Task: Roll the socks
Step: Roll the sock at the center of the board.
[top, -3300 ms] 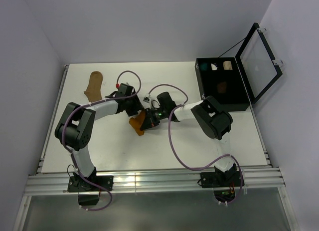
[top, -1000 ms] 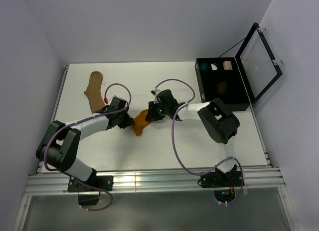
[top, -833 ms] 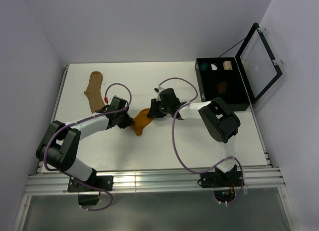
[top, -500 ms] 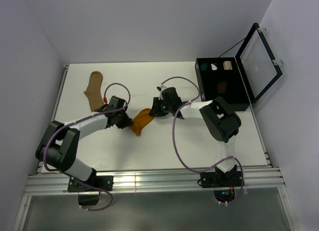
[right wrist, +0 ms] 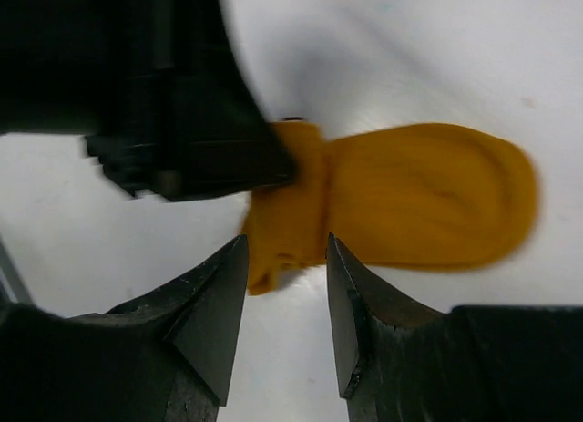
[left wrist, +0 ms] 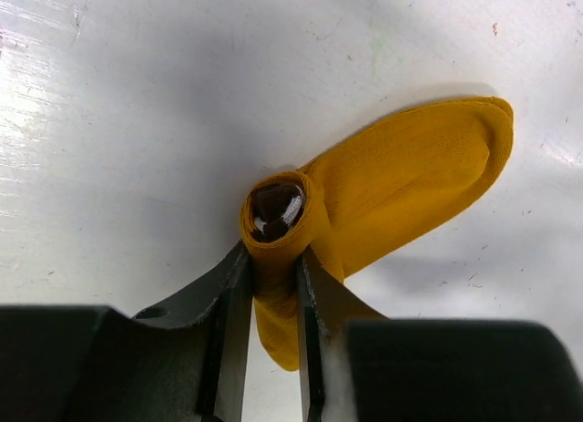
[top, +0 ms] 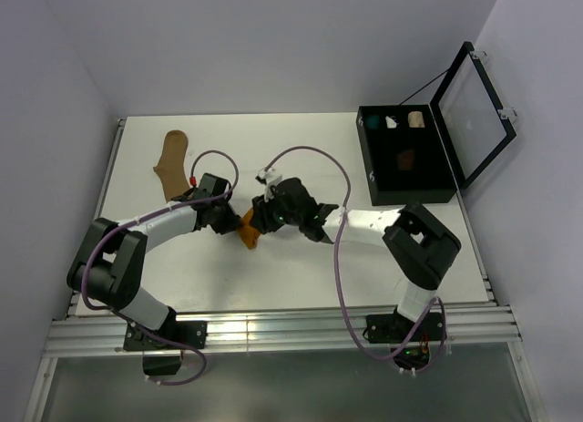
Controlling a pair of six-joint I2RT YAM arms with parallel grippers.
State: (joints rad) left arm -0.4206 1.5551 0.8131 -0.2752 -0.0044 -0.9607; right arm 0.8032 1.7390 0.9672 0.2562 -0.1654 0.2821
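Left gripper [left wrist: 273, 258] clamped on mustard sock [left wrist: 410, 180], forearm reaching toward 3 o'clock; right gripper [right wrist: 287, 244] jaws apart, forearm toward 9 o'clock.

I work in a robot lab cell: my white surface [top: 301, 272] is boxed in by bare pale walls [top: 273, 48], an extruded aluminium rail [top: 282, 333] runs along its near edge, and purple cables [top: 337, 267] loop above it.

Top cam looks down over the whole table [top: 273, 149] from behind; both wrist cams sit close, sharing the mustard sock [left wrist: 410, 176].
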